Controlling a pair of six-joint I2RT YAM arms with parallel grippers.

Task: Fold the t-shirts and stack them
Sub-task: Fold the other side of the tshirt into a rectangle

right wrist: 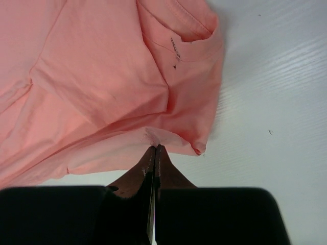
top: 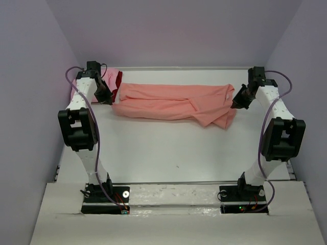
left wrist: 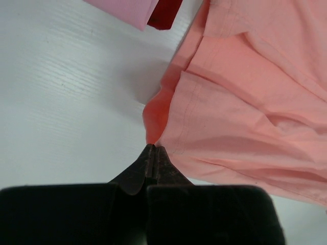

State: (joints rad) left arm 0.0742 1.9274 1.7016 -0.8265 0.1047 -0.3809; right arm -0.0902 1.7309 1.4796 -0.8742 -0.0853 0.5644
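The salmon-orange t-shirt [top: 173,103] lies stretched across the far part of the table, rumpled at its right end. My left gripper [top: 108,97] is shut on the shirt's left edge; in the left wrist view the left gripper [left wrist: 153,148] pinches the hem of the salmon-orange shirt [left wrist: 245,102]. My right gripper [top: 236,103] is shut on the shirt's right end; in the right wrist view the right gripper [right wrist: 155,148] pinches the fabric of the salmon-orange shirt [right wrist: 102,76] near the collar. The lighter pink shirt [top: 109,79] and the dark red shirt [top: 118,79] lie behind the left arm, far left.
Purple walls close in the table [top: 168,148] at the back and both sides. The pink shirt [left wrist: 127,9] and the dark red shirt [left wrist: 164,14] show at the top of the left wrist view. The arm bases stand at the near edge.
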